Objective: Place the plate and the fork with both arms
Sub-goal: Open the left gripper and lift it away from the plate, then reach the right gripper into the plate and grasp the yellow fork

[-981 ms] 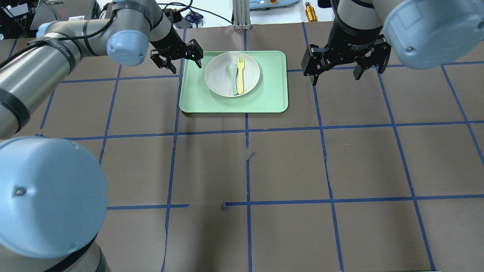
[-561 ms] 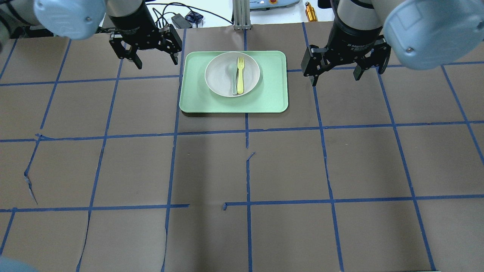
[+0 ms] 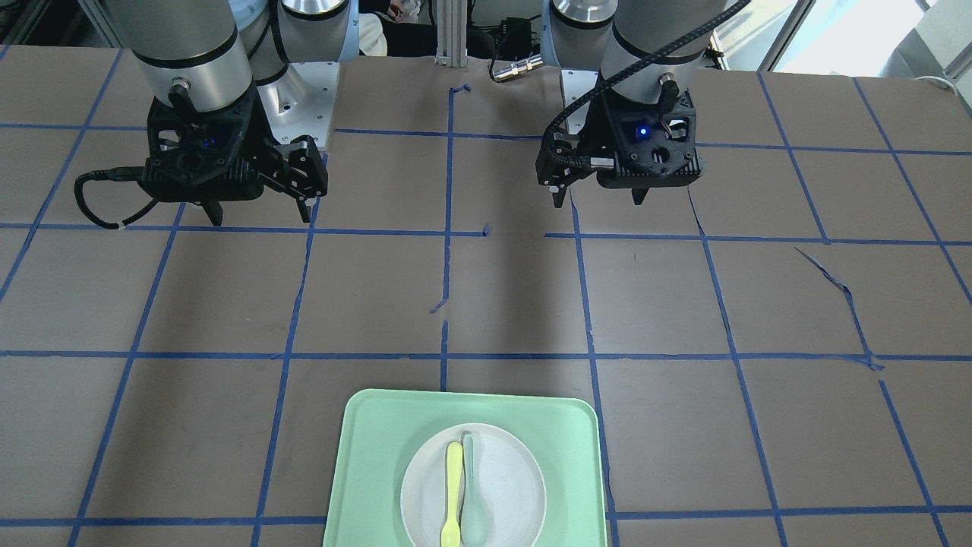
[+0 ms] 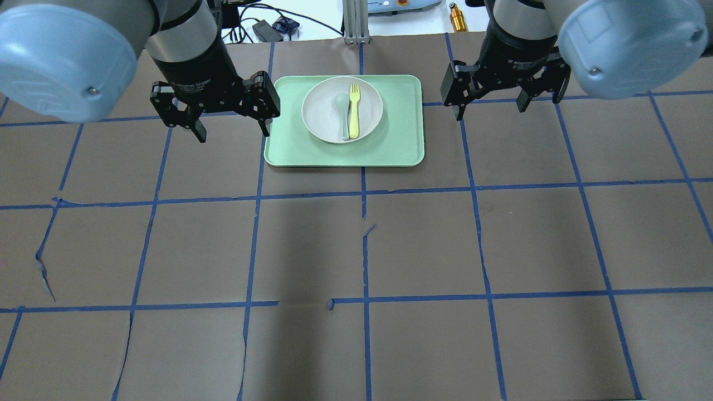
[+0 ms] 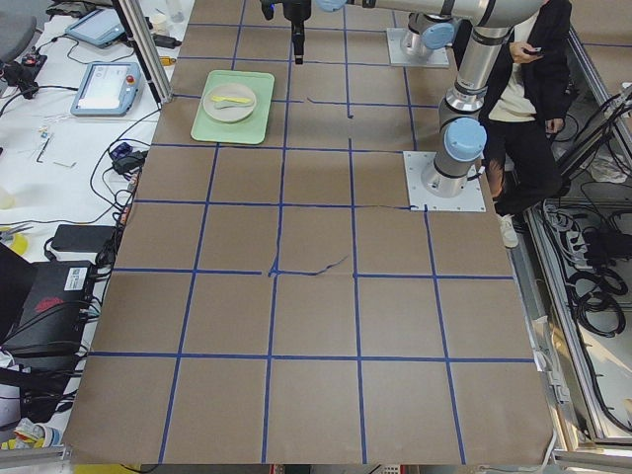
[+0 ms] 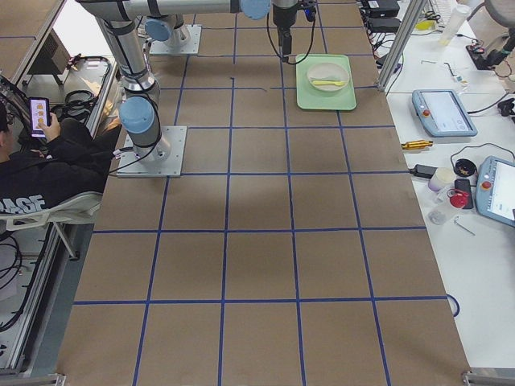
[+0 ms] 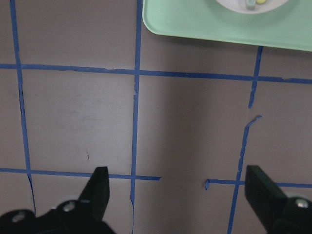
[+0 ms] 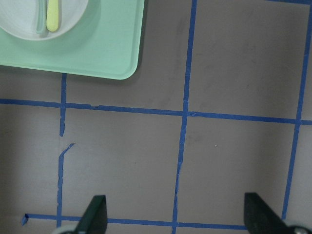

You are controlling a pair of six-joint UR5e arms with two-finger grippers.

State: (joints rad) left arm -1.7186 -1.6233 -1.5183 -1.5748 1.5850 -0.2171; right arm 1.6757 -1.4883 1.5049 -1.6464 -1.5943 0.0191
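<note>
The round white plate (image 4: 322,111) sits on the pale green tray (image 4: 390,146) at the far middle of the table. The pale yellow fork (image 4: 354,111) lies on the plate, next to a grey-green spoon (image 4: 343,116). My left gripper (image 4: 234,133) is open and empty, hovering just left of the tray's left edge. My right gripper (image 4: 491,111) is open and empty, a short way right of the tray. In the front-facing view the plate (image 3: 509,479) and fork (image 3: 453,490) are near the bottom. The right wrist view shows the fork (image 8: 52,17) at its top left.
The table is covered in brown paper with a blue tape grid (image 4: 365,250), torn in places. An aluminium post (image 4: 355,22) and a gold cylinder (image 4: 458,18) stand beyond the far edge. An operator (image 5: 523,89) is beside the robot base.
My left arm swung out from the tray's far left corner and now hangs higher, by the tray's left edge, still open. My right gripper shifted only slightly.
</note>
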